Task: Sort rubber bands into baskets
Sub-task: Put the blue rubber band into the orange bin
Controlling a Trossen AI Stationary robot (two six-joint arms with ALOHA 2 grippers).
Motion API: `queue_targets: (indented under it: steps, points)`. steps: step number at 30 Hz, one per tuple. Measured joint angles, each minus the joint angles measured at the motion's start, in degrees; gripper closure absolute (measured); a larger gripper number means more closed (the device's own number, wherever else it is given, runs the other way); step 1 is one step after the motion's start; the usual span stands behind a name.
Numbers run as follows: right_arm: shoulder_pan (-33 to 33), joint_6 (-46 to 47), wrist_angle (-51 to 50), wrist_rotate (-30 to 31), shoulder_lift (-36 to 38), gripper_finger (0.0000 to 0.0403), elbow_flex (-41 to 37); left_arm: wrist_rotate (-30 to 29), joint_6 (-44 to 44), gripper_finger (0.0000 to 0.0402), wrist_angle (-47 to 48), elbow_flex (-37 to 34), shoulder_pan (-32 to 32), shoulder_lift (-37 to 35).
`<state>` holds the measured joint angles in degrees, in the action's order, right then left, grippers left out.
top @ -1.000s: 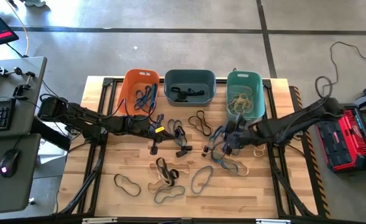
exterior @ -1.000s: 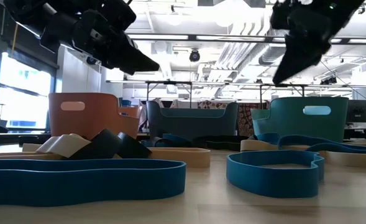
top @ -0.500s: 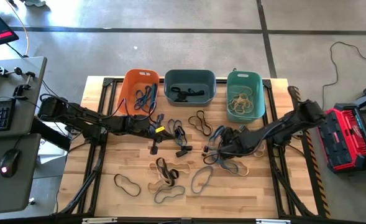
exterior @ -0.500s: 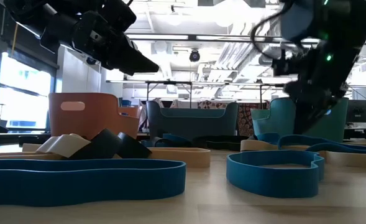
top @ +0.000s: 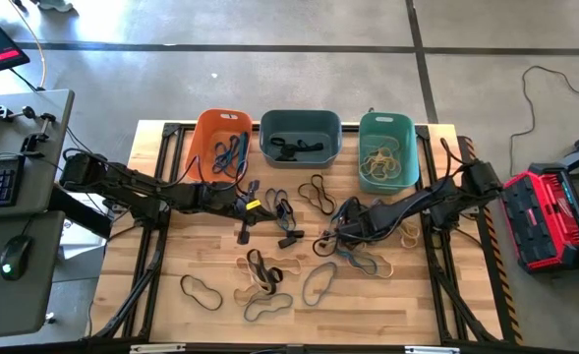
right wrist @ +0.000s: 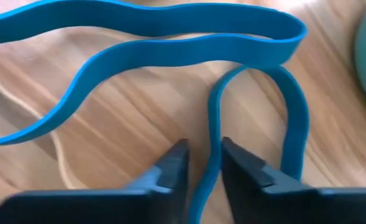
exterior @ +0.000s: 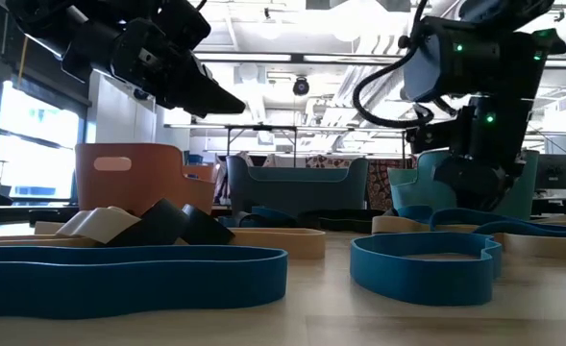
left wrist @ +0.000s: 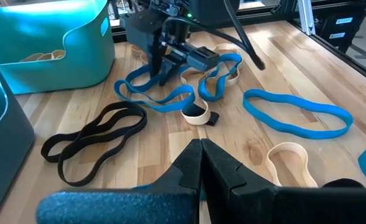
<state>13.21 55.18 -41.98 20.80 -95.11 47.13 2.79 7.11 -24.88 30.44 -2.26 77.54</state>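
Rubber bands lie scattered over the middle of the wooden table (top: 220, 324), in front of three baskets lined up along its far edge: an orange basket (top: 202, 138) on the left with blue bands in it, a slate basket (top: 300, 123) in the middle with dark bands, and a teal basket (top: 388, 126) on the right with tan bands. The right gripper (top: 340, 233) is low over the table in a cluster of blue bands right of centre, in front of the teal basket. Its wrist view shows the two fingers (right wrist: 170, 171) down at the wood on either side of one strand of a blue band (right wrist: 257, 50), with a narrow gap between them and the strand running through that gap. The left wrist view shows the same gripper (left wrist: 164, 68) standing in the blue loops, with a black band (left wrist: 92, 140) and a tan band (left wrist: 288, 163) lying near. The left gripper (top: 253, 206) hangs above the table just in front of the orange basket, its fingers pressed together with nothing between them. More blue, black and tan bands lie near the table's front edge.
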Motion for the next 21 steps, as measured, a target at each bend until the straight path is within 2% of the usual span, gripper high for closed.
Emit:
queue_targets:
  steps: [2,4,7,15,21]
  points:
    - [0.0,-1.0,0.3,-0.5,0.2,0.0372,0.0,0.0,0.0,0.0402,0.0,0.0,0.0,0.0]
    - [0.1,-1.9,0.6,-0.9,0.3,0.0393,0.0,0.0,0.0,0.0401,0.0,0.0,0.0,0.0]
    - [0.8,-2.7,0.5,-0.8,1.0,0.0385,0.1,0.0,0.0,0.0402,-0.1,0.0,0.0,0.0]
    - [4.5,-6.3,0.3,3.0,5.9,0.0397,3.7,0.0,1.6,0.0400,-0.3,0.0,-0.6,0.0]
    - [5.3,-11.4,1.9,6.6,6.7,0.0401,7.1,-1.0,4.0,0.0374,-1.4,0.0,-2.3,0.0]
